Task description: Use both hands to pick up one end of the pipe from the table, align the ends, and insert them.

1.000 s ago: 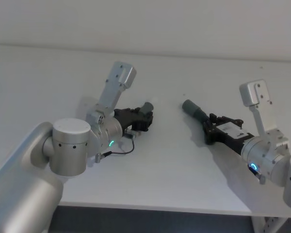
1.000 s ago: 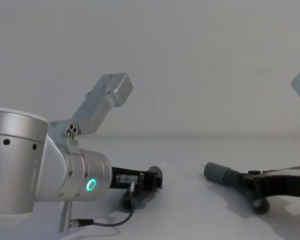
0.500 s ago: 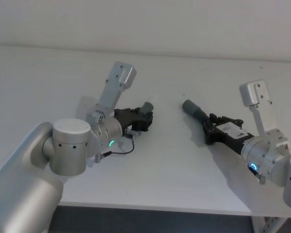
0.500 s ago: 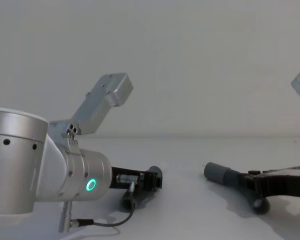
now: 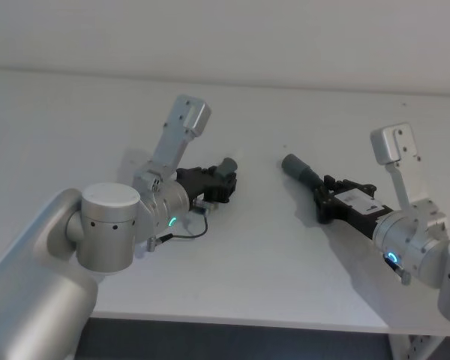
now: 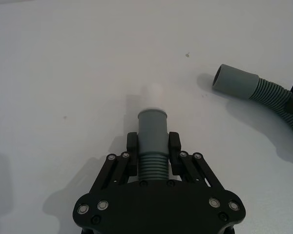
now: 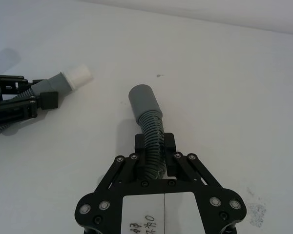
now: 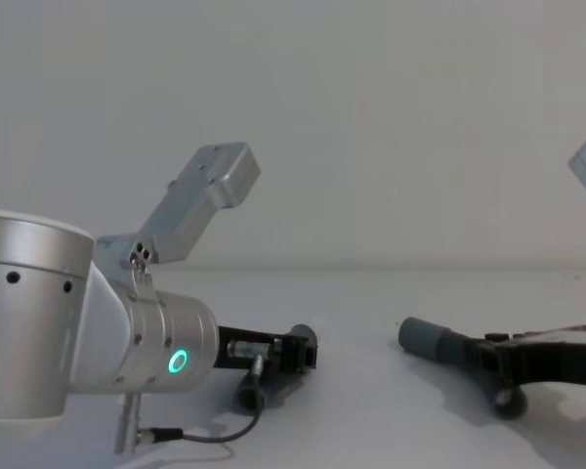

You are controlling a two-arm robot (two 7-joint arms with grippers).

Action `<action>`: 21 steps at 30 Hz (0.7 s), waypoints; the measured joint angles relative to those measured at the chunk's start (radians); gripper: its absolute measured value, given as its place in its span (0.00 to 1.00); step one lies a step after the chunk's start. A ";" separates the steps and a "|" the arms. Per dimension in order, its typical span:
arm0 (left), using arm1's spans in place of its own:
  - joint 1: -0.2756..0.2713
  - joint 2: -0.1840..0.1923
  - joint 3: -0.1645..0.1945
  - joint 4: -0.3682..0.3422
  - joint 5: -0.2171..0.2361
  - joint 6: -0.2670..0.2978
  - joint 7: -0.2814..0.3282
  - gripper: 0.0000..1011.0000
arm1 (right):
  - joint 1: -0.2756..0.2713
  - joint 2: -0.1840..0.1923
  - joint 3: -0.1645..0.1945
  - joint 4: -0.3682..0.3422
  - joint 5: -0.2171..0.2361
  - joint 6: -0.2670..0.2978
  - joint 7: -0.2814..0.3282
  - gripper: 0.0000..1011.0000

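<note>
My left gripper (image 5: 222, 184) (image 6: 153, 157) is shut on the smooth end collar of one grey pipe piece (image 6: 152, 127). That piece's narrow pale tip (image 6: 152, 92) (image 7: 81, 75) points at the other arm. My right gripper (image 5: 327, 198) (image 7: 156, 146) is shut on the ribbed part of the second pipe piece (image 7: 150, 124). Its wide grey socket end (image 5: 292, 165) (image 8: 423, 339) faces the left piece across a gap. Both pieces sit low over the white table (image 5: 75, 112); I cannot tell whether they touch it.
A thin black cable (image 5: 186, 234) loops beside the left wrist. The table's front edge (image 5: 232, 321) runs below both arms. Bare white surface lies between the two pipe ends and behind them.
</note>
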 joint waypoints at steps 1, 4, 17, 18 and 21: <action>0.000 0.000 0.000 0.000 0.000 0.000 0.000 0.36 | 0.000 0.000 0.000 0.000 0.000 0.000 0.000 0.22; 0.000 0.000 0.000 0.000 0.000 0.000 0.000 0.36 | 0.000 0.000 0.000 0.000 0.000 0.000 0.000 0.22; 0.000 0.000 0.000 0.000 0.000 0.000 0.000 0.36 | 0.000 0.000 0.000 0.000 0.000 0.000 0.000 0.22; 0.000 0.000 0.000 0.000 0.000 0.000 0.000 0.36 | 0.000 0.000 0.000 0.000 0.000 0.000 0.000 0.22; 0.000 0.000 0.000 0.000 0.000 0.000 0.000 0.36 | 0.000 0.000 0.000 0.000 0.000 0.000 0.000 0.22</action>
